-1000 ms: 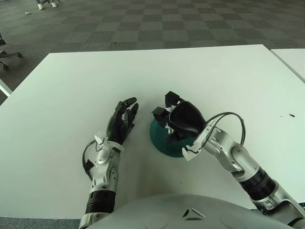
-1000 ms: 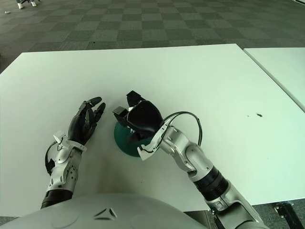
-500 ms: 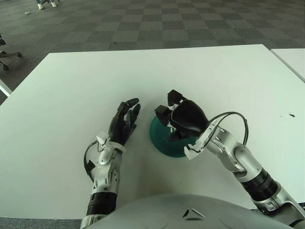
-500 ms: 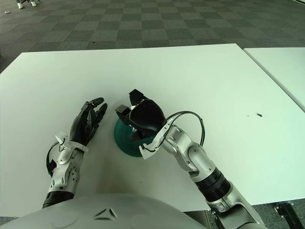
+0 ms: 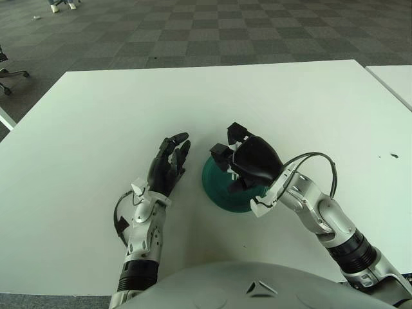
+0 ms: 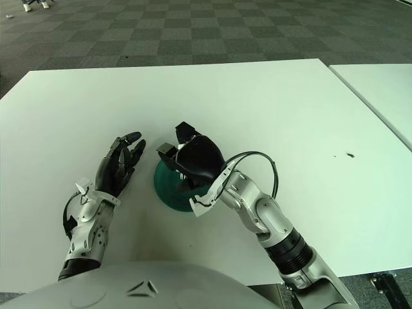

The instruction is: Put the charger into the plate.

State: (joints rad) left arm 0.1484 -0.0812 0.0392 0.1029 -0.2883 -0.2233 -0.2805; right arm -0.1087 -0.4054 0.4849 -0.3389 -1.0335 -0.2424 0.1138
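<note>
A dark green plate [image 5: 221, 193] sits on the white table [image 5: 96, 116], near its front middle. My right hand [image 5: 248, 161] hovers over the plate's right half and hides its centre. No charger shows in either eye view; whatever is beneath that hand is hidden. My left hand [image 5: 166, 168] shows just left of the plate, fingers stretched out and holding nothing.
A black cable [image 5: 309, 158] loops off my right wrist above the tabletop. A second white table [image 5: 396, 80] stands at the far right, across a narrow gap. A small dark speck [image 5: 393, 155] marks the table on the right.
My right hand has drifted a little to the right over the plate. The left hand has stayed about where it was.
</note>
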